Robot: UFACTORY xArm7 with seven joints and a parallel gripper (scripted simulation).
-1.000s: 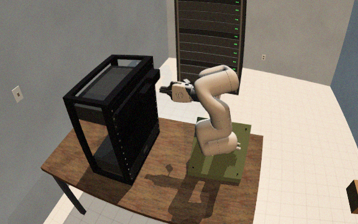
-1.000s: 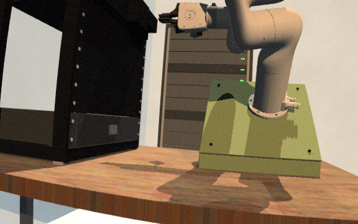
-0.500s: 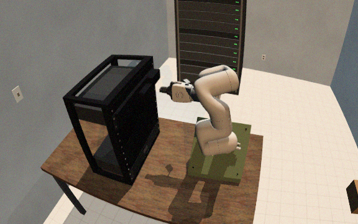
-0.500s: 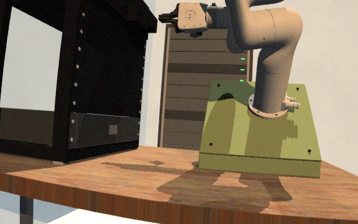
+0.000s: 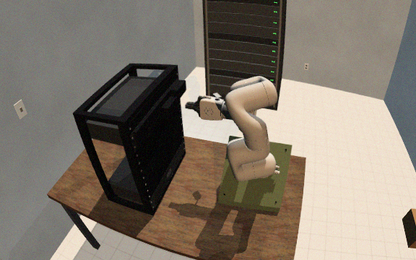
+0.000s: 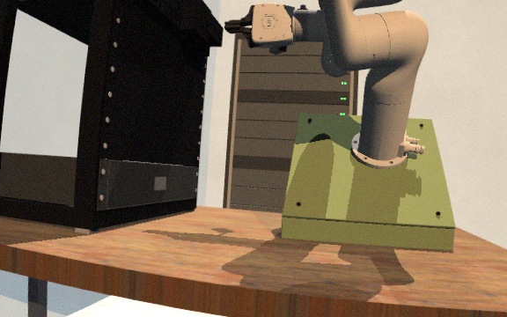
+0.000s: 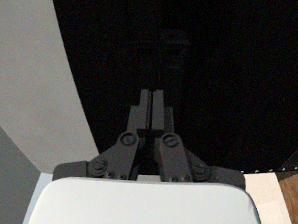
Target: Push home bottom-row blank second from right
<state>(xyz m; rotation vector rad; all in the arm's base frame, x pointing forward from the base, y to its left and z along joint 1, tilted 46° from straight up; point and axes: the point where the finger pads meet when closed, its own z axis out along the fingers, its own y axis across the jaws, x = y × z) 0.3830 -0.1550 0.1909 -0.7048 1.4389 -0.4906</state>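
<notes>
Drive blanks on the tall black open-frame rack [image 5: 85, 119] cannot be made out; its front face is dark in every view. It stands on the brown wooden tabletop [image 5: 193, 170]. High near its top front edge, the beige arm's gripper [image 5: 191, 105] points at the rack, its black fingers pressed together on nothing, not touching it.

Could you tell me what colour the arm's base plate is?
Olive green base plate, clearest in the exterior view.
</notes>
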